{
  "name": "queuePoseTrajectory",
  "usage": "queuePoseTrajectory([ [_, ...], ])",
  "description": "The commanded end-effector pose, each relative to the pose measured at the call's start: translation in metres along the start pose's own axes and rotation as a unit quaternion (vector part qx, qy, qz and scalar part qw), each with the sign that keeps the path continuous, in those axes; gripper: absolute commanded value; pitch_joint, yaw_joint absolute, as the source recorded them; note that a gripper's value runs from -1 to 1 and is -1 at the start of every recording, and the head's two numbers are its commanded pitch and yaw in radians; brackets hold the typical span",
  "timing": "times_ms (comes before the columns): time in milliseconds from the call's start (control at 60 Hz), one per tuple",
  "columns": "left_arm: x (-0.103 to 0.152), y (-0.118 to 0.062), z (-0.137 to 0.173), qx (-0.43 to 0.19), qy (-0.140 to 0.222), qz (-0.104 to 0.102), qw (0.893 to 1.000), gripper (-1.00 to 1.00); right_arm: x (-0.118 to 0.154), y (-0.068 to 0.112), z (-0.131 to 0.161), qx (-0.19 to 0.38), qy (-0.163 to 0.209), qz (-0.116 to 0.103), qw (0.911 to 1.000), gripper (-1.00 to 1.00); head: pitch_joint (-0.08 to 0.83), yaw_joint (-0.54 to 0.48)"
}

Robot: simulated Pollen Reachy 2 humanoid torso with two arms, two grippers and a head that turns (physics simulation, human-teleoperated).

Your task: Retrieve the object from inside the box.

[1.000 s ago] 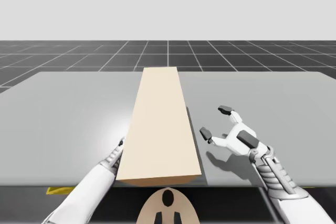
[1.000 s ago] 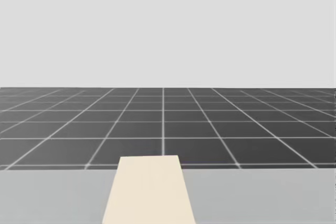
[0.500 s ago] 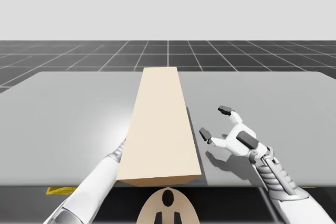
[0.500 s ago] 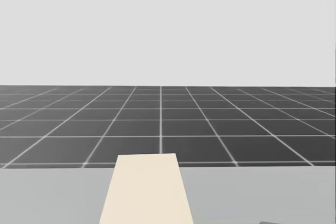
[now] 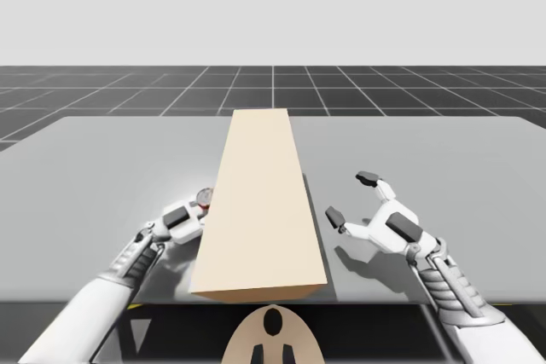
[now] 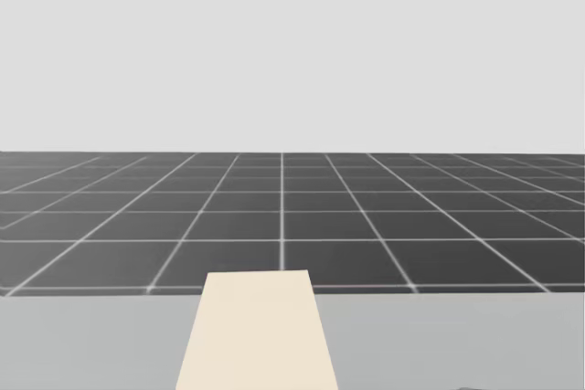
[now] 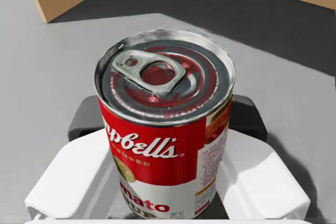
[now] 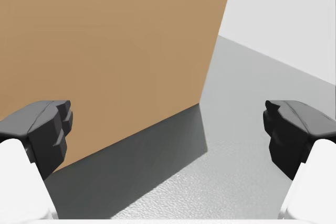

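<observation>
Left pincer [image 5: 189, 215]: clamped on red-and-white can [image 7: 163, 103], one finger each side
Can: outside the tan box [image 5: 260, 202], just beside its left wall
Right pincer [image 5: 350, 198]: fingers apart, empty, right of box, over desk [image 5: 111, 168]

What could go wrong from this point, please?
1. The left tool is shut on the red and white can right beside the left wall of the tan box. A careless lift could knock the can against that wall and twist it loose.
2. The grip is on the can's smooth round side, so it might slip.
3. The open right tool hovers near the box's right wall and could nudge the box.
</observation>
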Motion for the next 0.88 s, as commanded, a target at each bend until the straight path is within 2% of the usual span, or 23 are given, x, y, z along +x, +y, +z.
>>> queuePoseTrajectory([
  [17, 0.016, 0.033, 0.045, 0.061, -0.027, -0.009, 0.998, 1.0, 0.0, -0.001, 0.001, -0.001, 0.0, 0.0, 1.0, -1.0, 0.016, -0.02],
  [200, 0.034, 0.055, 0.071, 0.105, -0.046, -0.011, 0.993, 1.0, 0.0, -0.002, 0.001, -0.002, 0.0, 0.0, 1.0, -1.0, 0.011, -0.02],
  [467, 0.088, 0.084, 0.092, 0.153, -0.069, -0.044, 0.985, 1.0, 0.001, -0.003, 0.001, -0.003, -0.002, 0.0, 1.0, -1.0, 0.008, -0.03],
  [533, 0.109, 0.089, 0.095, 0.164, -0.077, -0.056, 0.982, 1.0, 0.0, -0.003, 0.001, -0.003, -0.002, 0.0, 1.0, -1.0, 0.008, -0.03],
  [633, 0.133, 0.093, 0.095, 0.171, -0.084, -0.063, 0.98, 1.0, 0.0, -0.003, 0.002, -0.003, -0.001, 0.0, 1.0, -1.0, 0.005, -0.03],
  [767, 0.184, 0.101, 0.092, 0.187, -0.098, -0.083, 0.974, 1.0, -0.001, -0.004, 0.001, -0.006, 0.004, 0.004, 1.0, -1.0, 0.005, -0.04],
  [883, 0.227, 0.106, 0.091, 0.197, -0.124, -0.092, 0.968, 1.0, -0.002, -0.004, 0.001, -0.012, 0.008, 0.004, 0.9999, -1.0, 0.01, -0.03],
])
